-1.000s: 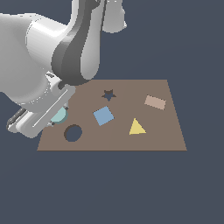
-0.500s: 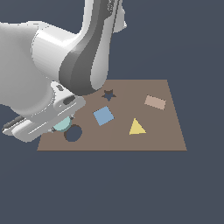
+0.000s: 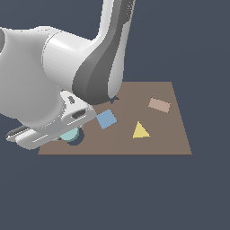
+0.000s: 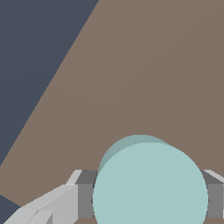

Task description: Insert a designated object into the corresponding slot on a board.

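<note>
From where I sit, the arm [image 3: 67, 81] fills the upper left of the exterior view, leaning down over the lower-left corner of the board [image 3: 166, 134]. The board itself runs across the middle of that frame, with a blue square [image 3: 106, 118], a yellow triangle [image 3: 140, 130] and a tan rectangle [image 3: 159, 105] lying on it, and only a tip of the star-shaped hole [image 3: 114, 99] showing past the arm.

The gripper [image 3: 67, 134] sits low at that corner, and I read it as closed on the teal disc [image 4: 148, 183]: in the wrist view the disc fills the lower centre of the frame with grey fingers [image 4: 85, 194] pressed against either side of it. In the exterior view the disc peeks out beneath the hand, with a dark sliver of the round slot [image 3: 77, 139] just below and to its right.

I judge I'm in the placing step, disc nearly over the hole. Next I'd want to nudge it until centred on the slot, lower it straight, then release.
</note>
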`<state>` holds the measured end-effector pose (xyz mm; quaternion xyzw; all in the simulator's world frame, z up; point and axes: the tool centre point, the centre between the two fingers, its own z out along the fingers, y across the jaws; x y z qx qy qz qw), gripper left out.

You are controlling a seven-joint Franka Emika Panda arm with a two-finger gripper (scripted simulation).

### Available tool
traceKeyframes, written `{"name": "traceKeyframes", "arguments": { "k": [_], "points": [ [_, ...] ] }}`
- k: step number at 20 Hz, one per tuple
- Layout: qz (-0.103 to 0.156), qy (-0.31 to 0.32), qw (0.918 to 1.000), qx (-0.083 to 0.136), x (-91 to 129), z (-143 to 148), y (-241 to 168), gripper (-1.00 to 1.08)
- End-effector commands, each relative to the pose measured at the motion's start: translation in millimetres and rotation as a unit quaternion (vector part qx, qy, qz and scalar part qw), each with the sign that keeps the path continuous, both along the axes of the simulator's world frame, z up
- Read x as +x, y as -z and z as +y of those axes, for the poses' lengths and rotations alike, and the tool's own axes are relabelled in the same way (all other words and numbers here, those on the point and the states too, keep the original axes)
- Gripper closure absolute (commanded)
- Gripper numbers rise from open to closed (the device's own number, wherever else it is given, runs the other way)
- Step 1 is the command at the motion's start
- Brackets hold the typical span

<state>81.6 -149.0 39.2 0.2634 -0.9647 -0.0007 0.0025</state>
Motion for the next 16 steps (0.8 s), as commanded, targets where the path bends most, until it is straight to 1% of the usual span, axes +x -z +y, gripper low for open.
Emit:
{"name": "traceKeyframes", "arguments": {
  "k": [1, 8, 16],
  "points": [
    [-0.001, 0.038, 0.9993, 0.0, 4.0, 4.8, -0.8, 1.08],
    [-0.002, 0.063, 0.998, 0.0, 9.7, 12.8, -1.5, 1.08],
    [-0.003, 0.064, 0.9979, 0.0, 10.0, 14.2, 6.3, 1.08]
  ]
}}
